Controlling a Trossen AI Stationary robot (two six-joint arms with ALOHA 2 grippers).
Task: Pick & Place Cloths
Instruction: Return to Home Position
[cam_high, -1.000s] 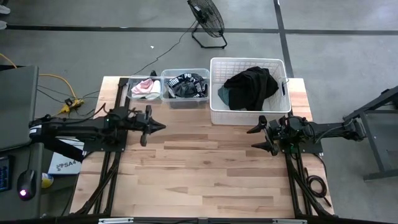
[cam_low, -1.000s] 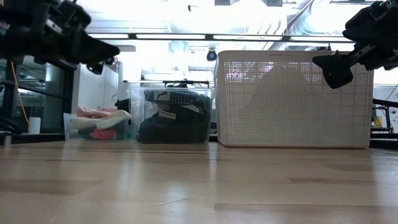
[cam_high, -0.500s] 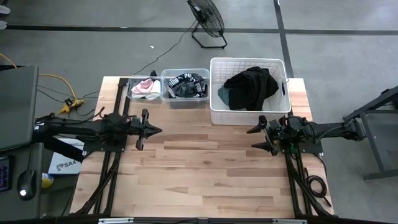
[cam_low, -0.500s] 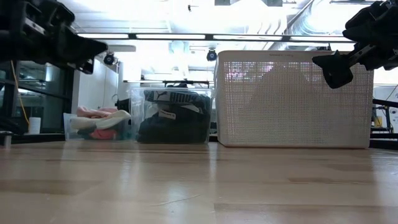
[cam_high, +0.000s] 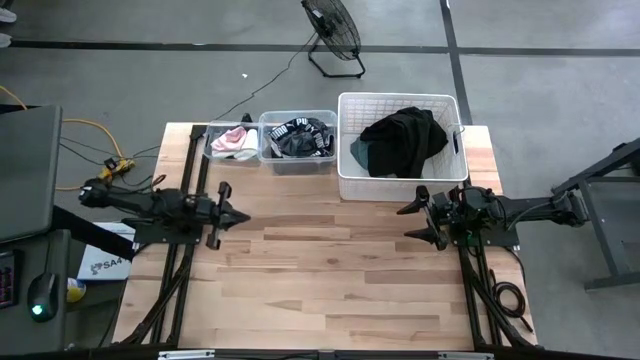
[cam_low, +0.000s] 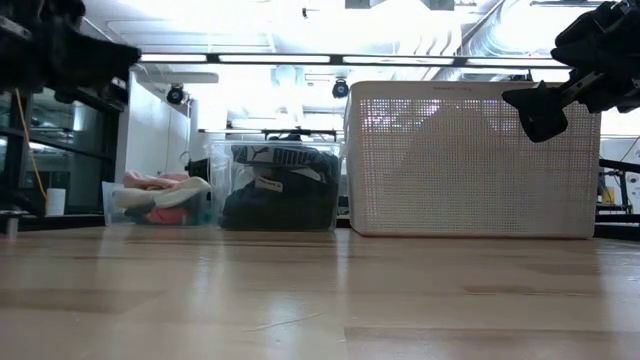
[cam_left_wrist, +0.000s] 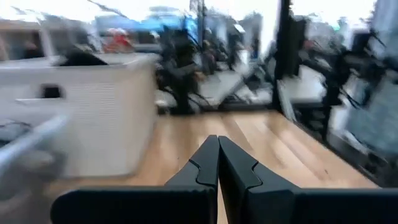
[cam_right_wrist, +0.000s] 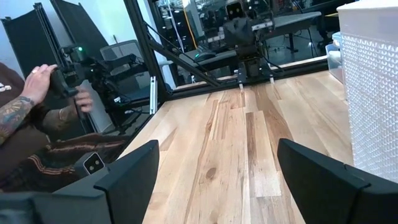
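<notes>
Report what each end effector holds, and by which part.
Nothing is held: left end effector shut and empty, right end effector open and empty.

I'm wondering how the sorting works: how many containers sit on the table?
3: a small clear bin on the left, a larger clear bin beside it, a white basket right of both. None seems hidden.
</notes>
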